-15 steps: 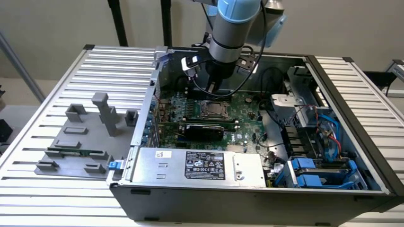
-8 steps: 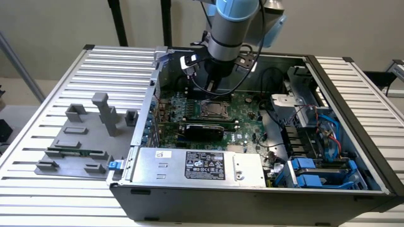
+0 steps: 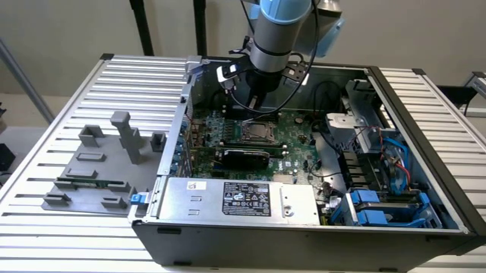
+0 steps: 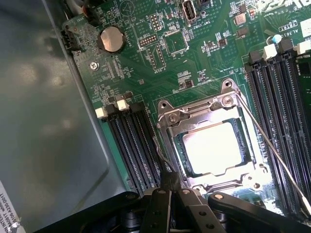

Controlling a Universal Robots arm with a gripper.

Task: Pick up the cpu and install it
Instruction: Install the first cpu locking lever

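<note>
We are seeing the cpu [image 4: 214,145] lying in the socket frame [image 4: 167,121] on the motherboard [image 4: 160,63], so placing seems done. Our gripper [image 4: 168,187], fingers pressed together, is hovering at the frame's edge, possibly touching a thin wire [image 4: 160,155]. Any move here is calling for fine, steady control.

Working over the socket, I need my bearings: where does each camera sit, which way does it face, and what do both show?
Exterior view: off the arm, raised, looking down into the open computer case on the slatted table; the arm reaches down into it.
Wrist view: on the wrist, looking down at the motherboard from close above; the gripper shows, jaws shut.
Shared: the cpu sitting in its socket frame.
</note>
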